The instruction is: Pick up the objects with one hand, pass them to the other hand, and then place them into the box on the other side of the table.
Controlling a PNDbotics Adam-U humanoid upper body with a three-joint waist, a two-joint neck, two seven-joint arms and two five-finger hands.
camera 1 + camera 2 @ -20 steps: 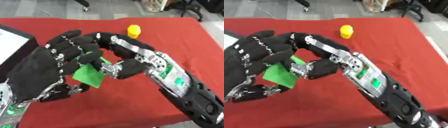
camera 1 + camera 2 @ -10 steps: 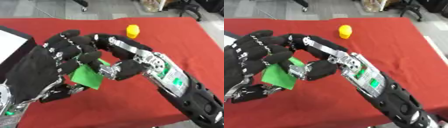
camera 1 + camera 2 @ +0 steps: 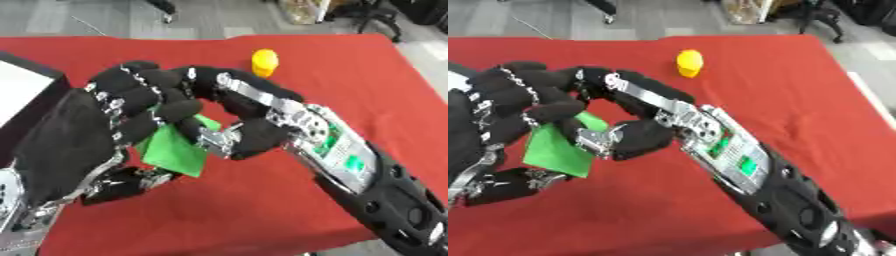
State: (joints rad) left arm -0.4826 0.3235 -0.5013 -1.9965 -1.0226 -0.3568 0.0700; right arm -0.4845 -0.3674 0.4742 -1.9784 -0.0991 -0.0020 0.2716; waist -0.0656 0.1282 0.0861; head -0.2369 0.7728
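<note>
Fingers [image 3: 140, 95] of the left hand [image 3: 79, 130] are curled over the top edge of a green piece [image 3: 172, 147], a flat, sheet-like thing, with the thumb below it, so the piece sits pinched between them. The right hand [image 3: 254, 117] meets it from the other side: its fingers arch over and touch the left hand's fingertips above the piece, while its thumb curls in against the piece's right edge, so both hands close on the same green thing above the desk [image 3: 367, 70]. Whether the right hand truly bears any of it cannot be told; the piece lies mostly under the left fingers, hanging down between the two palms. No brand, label or writing can be read anywhere; the right forearm [image 3: 728, 150] shows only a silver plate with small green patches. Beyond the joined fingertips, well apart from them on the red cloth, stands one yellow object [image 3: 264, 61], small and rounded. To the left of the left hand, at the desk's edge, is one box [image 3: 22, 90], dark-walled with a pale inside, only partly in view. Counted: one green piece, one yellow object, one box, two hands.
</note>
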